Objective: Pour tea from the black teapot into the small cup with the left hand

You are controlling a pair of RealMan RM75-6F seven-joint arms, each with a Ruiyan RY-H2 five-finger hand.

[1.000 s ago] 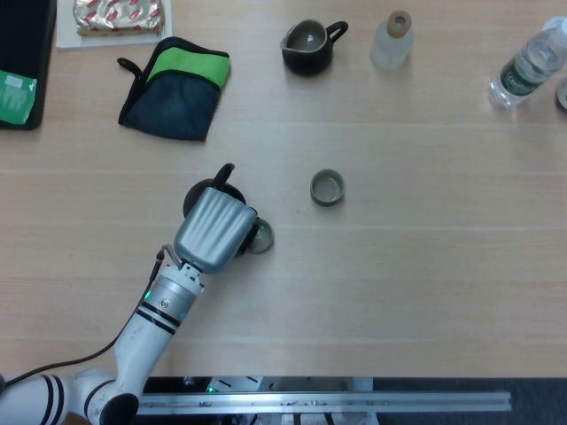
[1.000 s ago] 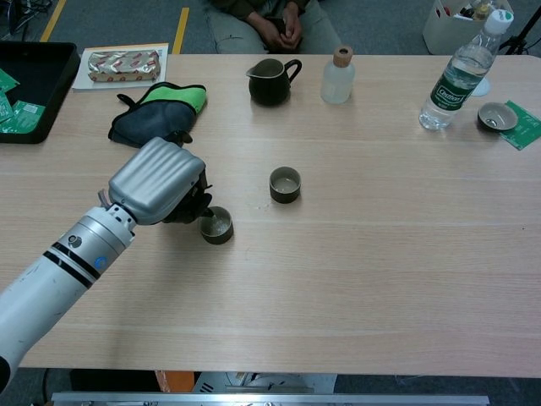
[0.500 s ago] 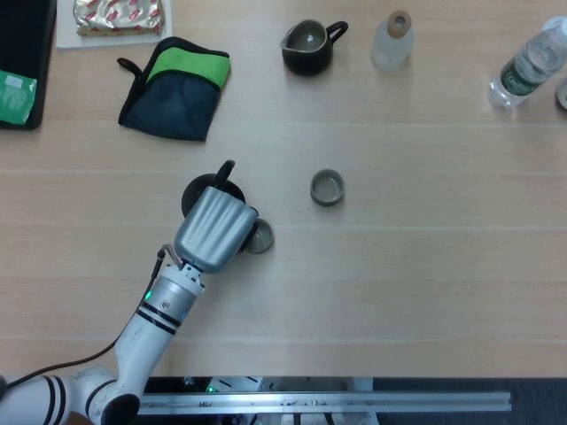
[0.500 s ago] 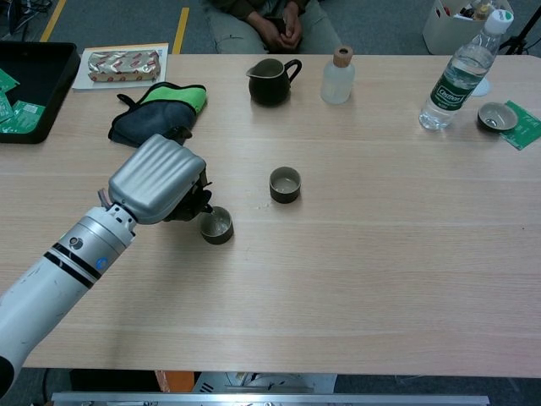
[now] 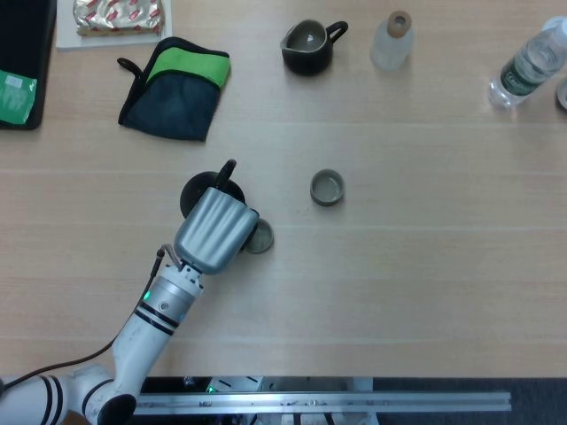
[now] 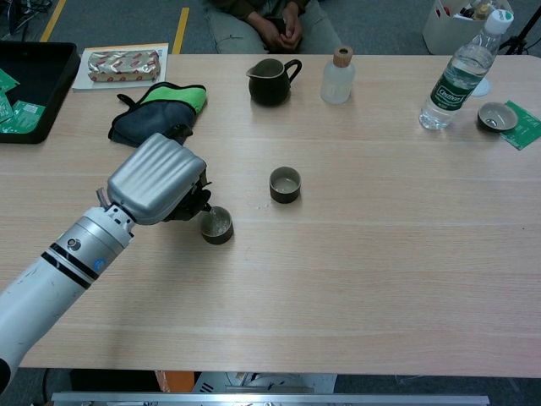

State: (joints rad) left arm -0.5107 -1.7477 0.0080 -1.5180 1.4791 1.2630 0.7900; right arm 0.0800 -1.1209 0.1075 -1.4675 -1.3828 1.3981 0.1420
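Observation:
My left hand [image 5: 213,232] [image 6: 156,179] shows mostly as its silver back, low over the table left of centre. It holds the black teapot [image 5: 197,191], whose dark body and upright handle stick out behind the hand in the head view. In the chest view only dark bits of the teapot [image 6: 197,204] show at the hand's right edge; the fingers are hidden. A small dark cup [image 5: 260,236] [image 6: 216,226] stands right beside the hand, touching or nearly touching the pot's hidden front. A second small cup [image 5: 327,188] [image 6: 285,184] stands further right, apart. No right hand shows.
At the back stand a dark pitcher [image 6: 270,81], a corked bottle [image 6: 338,75] and a water bottle [image 6: 457,72]. A black-and-green pouch [image 6: 158,112] lies behind the hand. A black tray [image 6: 24,76] sits far left, a small bowl [image 6: 493,117] far right.
The hand and teapot have hardly moved; a little more of the pot's body shows behind the hand. The cups stay put.

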